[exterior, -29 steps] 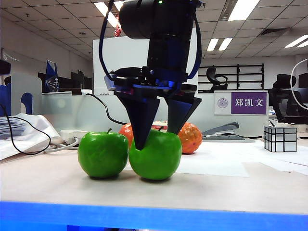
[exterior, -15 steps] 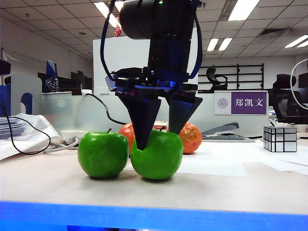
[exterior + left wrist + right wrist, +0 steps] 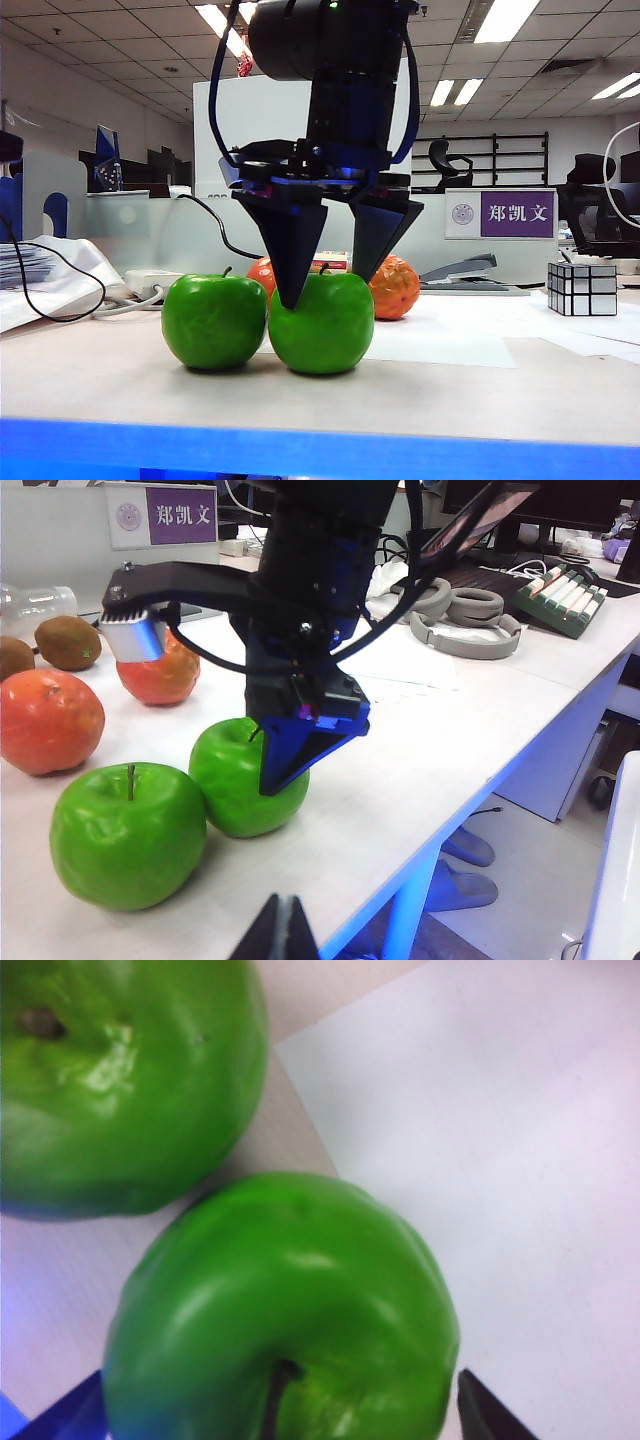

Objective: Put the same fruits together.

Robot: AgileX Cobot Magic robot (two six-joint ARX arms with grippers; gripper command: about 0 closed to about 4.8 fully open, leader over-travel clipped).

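Note:
Two green apples stand side by side on the table, touching, one (image 3: 213, 322) to the left of the other (image 3: 325, 330). My right gripper (image 3: 325, 290) points down over the right apple (image 3: 285, 1310), open, one finger on each side; a gap shows between one fingertip (image 3: 485, 1415) and the apple's skin. Behind the apples lie two orange-red fruits (image 3: 395, 287) (image 3: 260, 272). In the left wrist view two brown kiwis (image 3: 68, 642) (image 3: 12, 655) lie past the orange-red fruits (image 3: 48, 720). My left gripper (image 3: 283, 932) hangs shut and empty near the table's front edge, away from the fruit.
A silver mirror cube (image 3: 582, 288) stands at the right, a stapler (image 3: 465, 272) behind the fruit, and a white sheet (image 3: 440, 340) lies under and beside the right apple. Cables and a white box (image 3: 150, 282) lie at the left. Headphones (image 3: 460, 625) and a keyboard (image 3: 560, 590) lie further along the table.
The right gripper's fingers have spread wider around the right apple. The apple has settled upright against the left apple, its stem now showing. Neither arm has moved.

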